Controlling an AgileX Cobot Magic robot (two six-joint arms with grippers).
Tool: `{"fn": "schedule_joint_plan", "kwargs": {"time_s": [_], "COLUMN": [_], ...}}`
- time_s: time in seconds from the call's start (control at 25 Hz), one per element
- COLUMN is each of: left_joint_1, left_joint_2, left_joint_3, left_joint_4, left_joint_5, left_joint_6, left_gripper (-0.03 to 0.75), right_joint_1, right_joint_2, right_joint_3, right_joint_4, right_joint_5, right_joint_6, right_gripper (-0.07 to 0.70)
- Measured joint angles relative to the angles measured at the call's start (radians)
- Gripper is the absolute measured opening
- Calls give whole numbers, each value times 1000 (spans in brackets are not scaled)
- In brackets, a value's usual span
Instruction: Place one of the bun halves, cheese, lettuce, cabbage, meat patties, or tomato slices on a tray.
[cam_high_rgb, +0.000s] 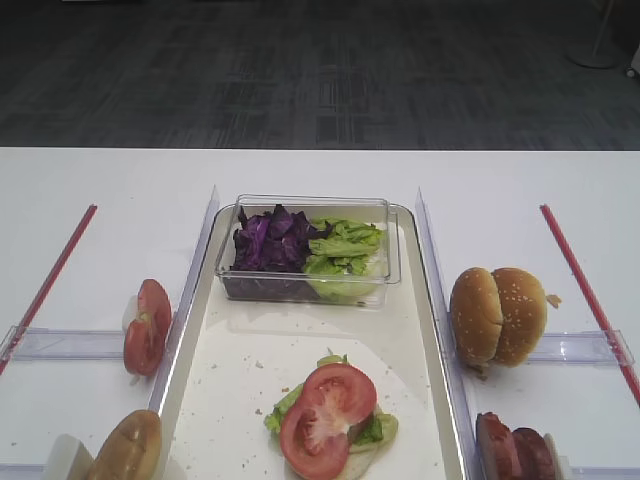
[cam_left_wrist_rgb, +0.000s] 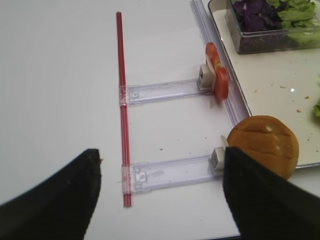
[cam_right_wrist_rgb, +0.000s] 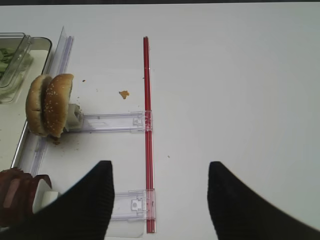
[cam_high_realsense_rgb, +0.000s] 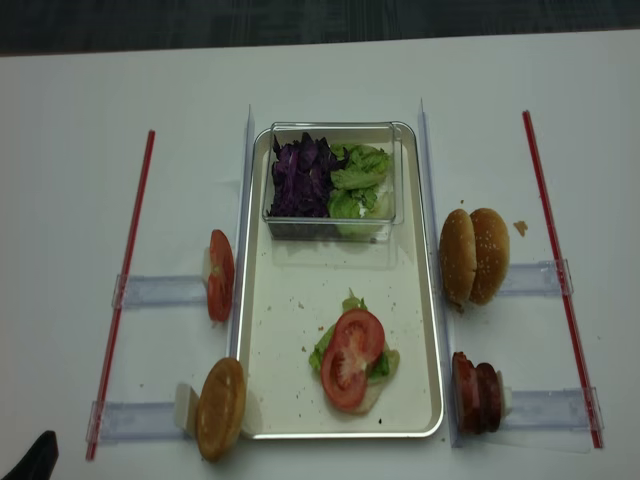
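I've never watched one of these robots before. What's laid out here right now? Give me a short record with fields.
tray: long, cream-white, in the middle of the table
clear box: far end of the tray, cabbage left, lettuce right
stack on tray: tomato slice on green leaves
left of tray: tomato slices, bun half, on edge
right of tray: bun halves, meat patties, on edge
left gripper: open, empty
right gripper: jaws apart, empty

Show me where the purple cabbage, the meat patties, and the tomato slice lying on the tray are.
cabbage (cam_high_rgb: 268, 240), first high view, middle of the purple heap in the clear box.
meat patties (cam_high_realsense_rgb: 477, 392), second high view, rim of the upright discs.
tomato slice (cam_high_rgb: 327, 420), first high view, centre of its cut face.
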Motion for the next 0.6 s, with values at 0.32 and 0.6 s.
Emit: {"fn": "schedule_joint_plan", "kwargs": {"time_s": [0.32, 0.6], "left_joint_1": [0, 0], "left_joint_2": [0, 0], "left_joint_3": [0, 0], "left_joint_4": [0, 0], "left_joint_5": [0, 0], "left_joint_6": [7, 0], "left_gripper": [473, 473], "right_joint_1": [0, 0], "right_joint_2": [0, 0], "right_joint_3": [0, 0], "right_joint_4": [0, 0], "right_joint_5": [0, 0], "right_joint_6": [0, 0], "right_gripper": [445, 445]}}
